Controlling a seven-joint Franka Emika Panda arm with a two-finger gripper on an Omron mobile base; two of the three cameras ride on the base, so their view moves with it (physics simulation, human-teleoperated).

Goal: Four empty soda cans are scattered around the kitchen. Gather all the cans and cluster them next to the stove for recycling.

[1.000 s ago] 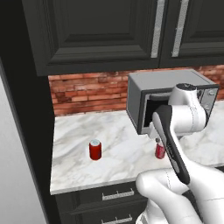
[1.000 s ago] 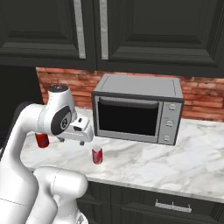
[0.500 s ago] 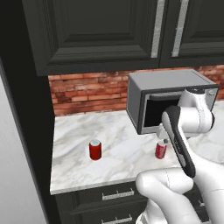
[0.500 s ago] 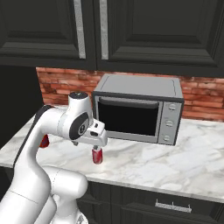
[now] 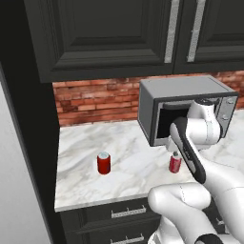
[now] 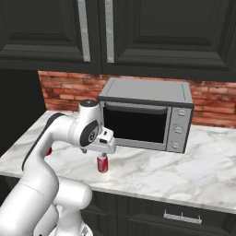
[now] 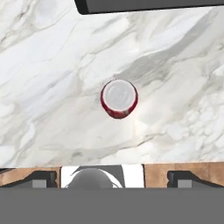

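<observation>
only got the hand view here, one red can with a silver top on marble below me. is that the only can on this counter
Observer: No. A second red cylindrical soda can stands farther left on the white marble counter, near the tall dark cabinet side.
Operator: whats that dark edge at the top of my view
Observer: The front of a grey microwave with a dark door, sitting against the red brick backsplash.
Operator: how's my gripper relative to the can
Observer: The open two-finger gripper hangs just above the red can with the silver top, not touching it. That can stands upright, in front of the microwave's left end.
</observation>
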